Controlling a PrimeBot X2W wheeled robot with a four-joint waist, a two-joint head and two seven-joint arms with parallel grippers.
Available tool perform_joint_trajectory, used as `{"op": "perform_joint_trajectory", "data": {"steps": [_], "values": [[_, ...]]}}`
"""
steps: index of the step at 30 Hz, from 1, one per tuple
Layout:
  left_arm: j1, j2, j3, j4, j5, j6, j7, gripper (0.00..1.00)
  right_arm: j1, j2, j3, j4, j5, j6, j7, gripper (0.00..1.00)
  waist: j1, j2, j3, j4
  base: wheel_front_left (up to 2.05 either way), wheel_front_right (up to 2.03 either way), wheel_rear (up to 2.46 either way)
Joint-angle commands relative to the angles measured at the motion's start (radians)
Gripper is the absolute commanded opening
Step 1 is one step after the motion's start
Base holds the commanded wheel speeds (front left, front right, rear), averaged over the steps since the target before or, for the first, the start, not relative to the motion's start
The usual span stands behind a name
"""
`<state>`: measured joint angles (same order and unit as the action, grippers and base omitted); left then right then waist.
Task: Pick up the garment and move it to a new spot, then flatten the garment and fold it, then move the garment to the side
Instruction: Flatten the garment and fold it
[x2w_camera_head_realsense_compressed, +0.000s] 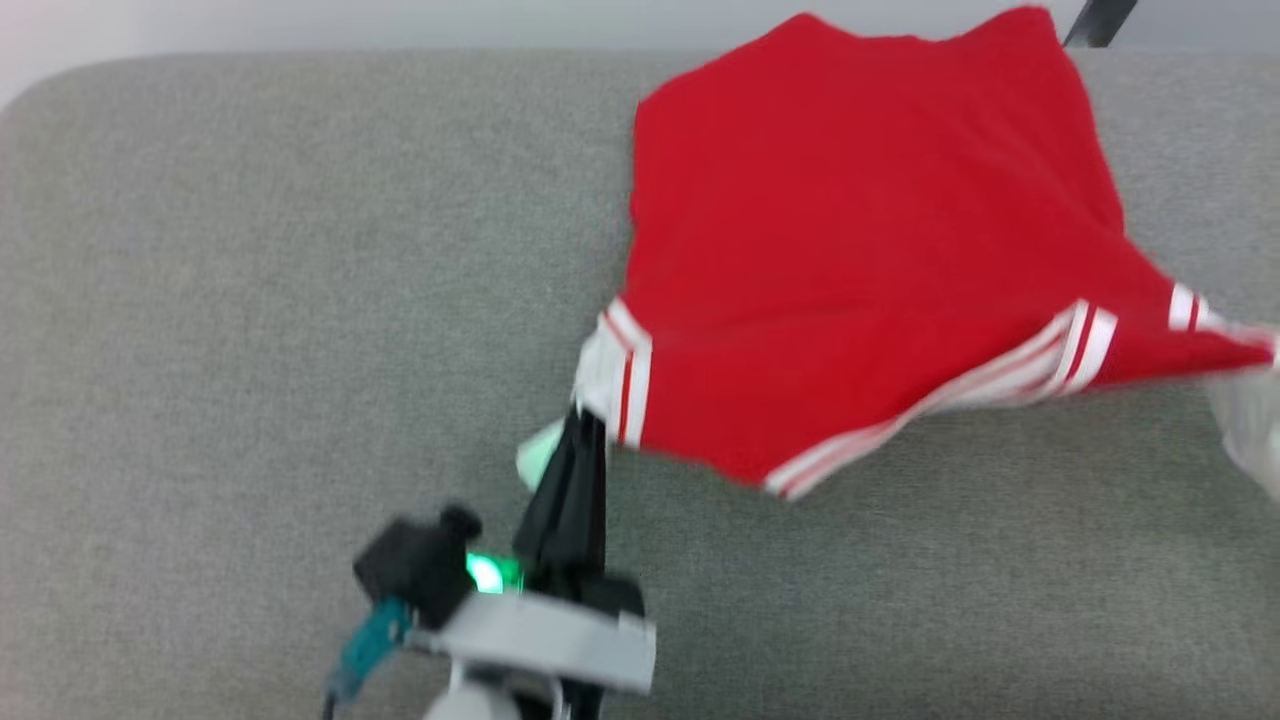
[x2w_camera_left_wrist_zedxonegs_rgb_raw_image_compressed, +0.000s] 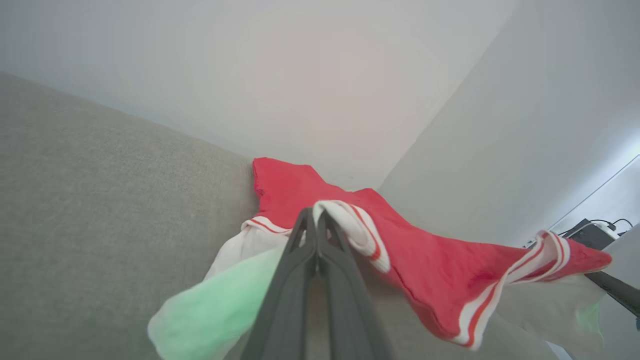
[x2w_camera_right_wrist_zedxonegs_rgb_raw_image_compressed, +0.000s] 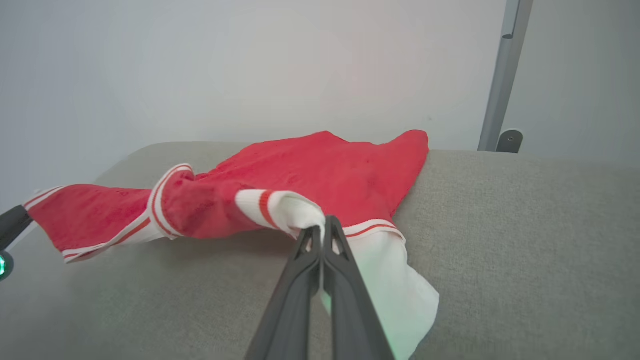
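Note:
The garment (x2w_camera_head_realsense_compressed: 850, 250), a red jersey with white-and-red striped trim, is stretched above a grey cushioned surface (x2w_camera_head_realsense_compressed: 250, 300), its far hem resting near the back edge. My left gripper (x2w_camera_head_realsense_compressed: 588, 420) is shut on a striped trim corner at the garment's near left, seen close up in the left wrist view (x2w_camera_left_wrist_zedxonegs_rgb_raw_image_compressed: 316, 217). My right gripper (x2w_camera_right_wrist_zedxonegs_rgb_raw_image_compressed: 323, 231) is shut on the striped trim at the other end, where a white panel (x2w_camera_right_wrist_zedxonegs_rgb_raw_image_compressed: 395, 280) hangs below. The lettering is hidden.
A pale wall runs behind the grey surface. A grey metal post (x2w_camera_right_wrist_zedxonegs_rgb_raw_image_compressed: 500, 75) stands at the back right. A dark device with cables (x2w_camera_left_wrist_zedxonegs_rgb_raw_image_compressed: 592, 232) sits beyond the surface's right end. Bare grey surface lies to the left and front.

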<state>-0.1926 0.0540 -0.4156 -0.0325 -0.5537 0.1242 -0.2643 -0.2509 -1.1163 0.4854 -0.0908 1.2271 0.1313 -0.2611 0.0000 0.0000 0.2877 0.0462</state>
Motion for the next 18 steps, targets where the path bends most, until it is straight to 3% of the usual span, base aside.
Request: {"op": "perform_joint_trajectory", "data": {"steps": [1, 10, 18], "values": [[0.032, 0.008, 0.0, -0.015, 0.011, 0.001, 0.0, 0.0, 0.031, 0.007, -0.013, -0.008, -0.009, -0.001, -0.005, 0.0, 0.0, 0.0, -0.014, -0.01, 0.0, 0.0, 0.0], [0.238, 0.052, -0.019, -0.157, 0.061, 0.029, 0.002, 0.0, 0.258, -0.018, -0.131, -0.079, -0.043, -0.001, -0.005, 0.0, 0.0, 0.0, -0.032, -0.023, 0.0, 0.0, 0.0], [0.322, 0.077, -0.032, -0.269, 0.081, 0.07, 0.021, 0.0, 0.425, -0.035, -0.242, -0.15, -0.066, -0.001, -0.005, 0.0, 0.0, 0.0, -0.027, -0.027, 0.0, 0.0, 0.0]]}}
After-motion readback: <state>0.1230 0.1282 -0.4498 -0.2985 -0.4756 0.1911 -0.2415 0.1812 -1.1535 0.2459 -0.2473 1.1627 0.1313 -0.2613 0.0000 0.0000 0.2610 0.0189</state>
